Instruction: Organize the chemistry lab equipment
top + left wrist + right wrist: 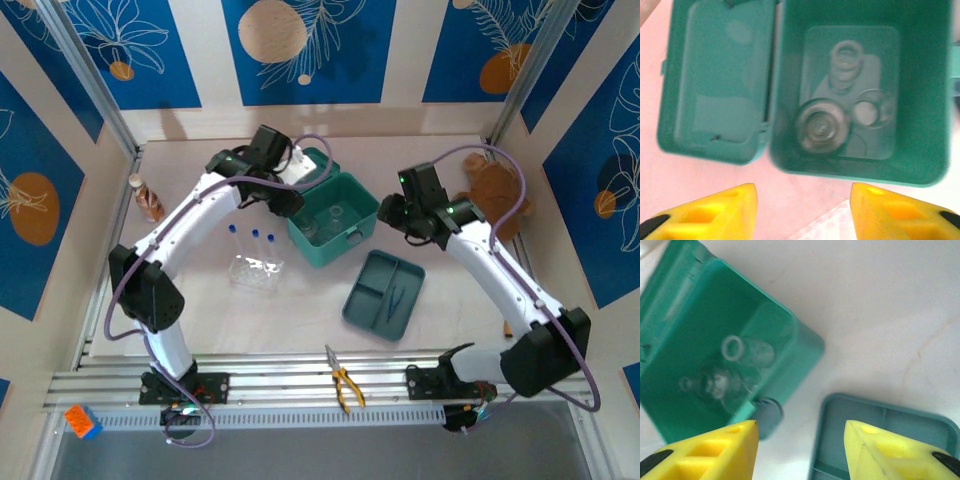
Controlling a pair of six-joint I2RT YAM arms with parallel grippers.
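A: Where does the chemistry glassware sit?

B: The small clear glass flasks (822,127) lie inside the teal plastic box (925,100), whose hinged lid (715,85) is thrown open flat beside it. I count three on the box floor. One stands upright and one lies on its side. The third is too blurred to judge.

A: And the tubes?

B: Three slender clear test tubes with blue caps (255,240) stand upright in the clear plastic tube rack (255,272). The rack rests on the pale worktop (250,320), near the box and on its left.

A: What about the left end effector (802,186)?

B: It hovers above the near wall of the box, looking down into it. Its yellow fingers (705,215) stand well apart with nothing between them.

A: The right end effector (800,422)?

B: It also has its jaws parted and is empty. It hangs over the gap between the box corner and the grey-green three-compartment plastic tray (368,285), touching neither.

A: Is anything in that tray?

B: A thin dark tool (397,300) lies in one compartment. I cannot tell what it is.

A: Anything else about?

B: The yellow-handled pliers (343,385) rest on the metal rails at the near edge, between the arm bases. A brown plush toy (495,185) sits at the far right, behind the right arm.
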